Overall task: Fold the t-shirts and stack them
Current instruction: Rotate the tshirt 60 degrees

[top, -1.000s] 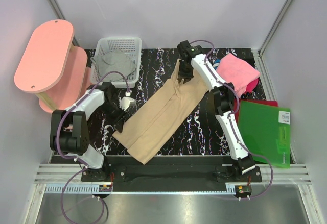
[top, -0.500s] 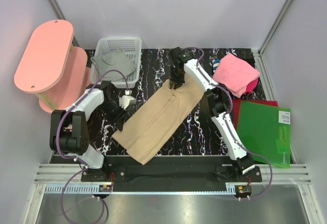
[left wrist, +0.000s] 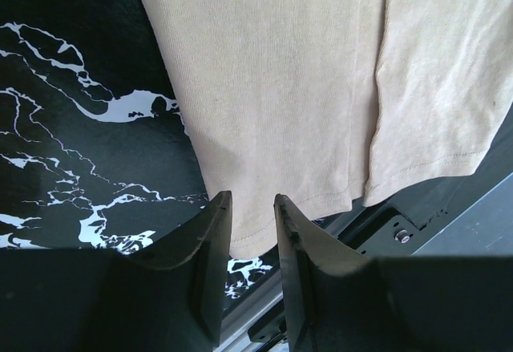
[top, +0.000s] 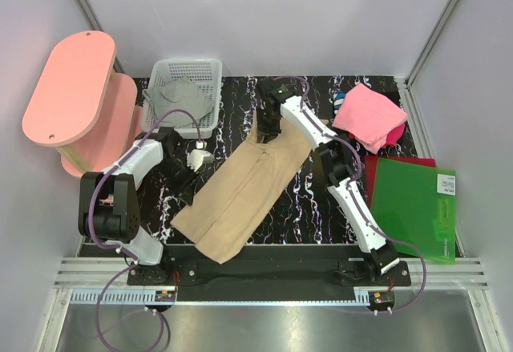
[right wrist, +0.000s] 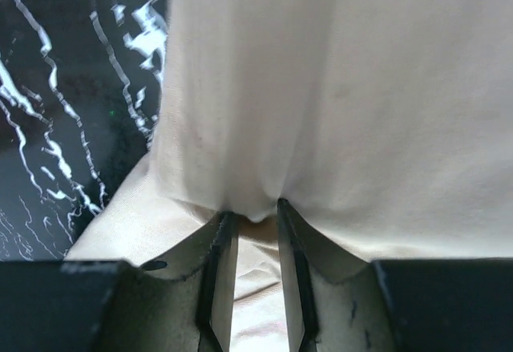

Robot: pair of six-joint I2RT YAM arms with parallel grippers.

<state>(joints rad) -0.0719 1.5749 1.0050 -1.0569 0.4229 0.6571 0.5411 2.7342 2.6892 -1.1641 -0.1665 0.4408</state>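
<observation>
Marbled table (top: pixel 240 103) with basket (top: pixel 186 62): right pincer (right wrist: pixel 252 212) clamps tan t-shirt (top: pixel 240 196), left pincer (left wrist: pixel 252 200) is part open, empty.

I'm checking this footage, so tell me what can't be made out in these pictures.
Tan shirt: its top end, top view, right arm covers it.
Red thing: top view, mostly under green sheet.

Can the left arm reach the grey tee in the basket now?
Probably yes: the left fingers are empty above the tan t-shirt, so there is nothing to let go first. The way to the grey t-shirt in the basket looks open.
</observation>
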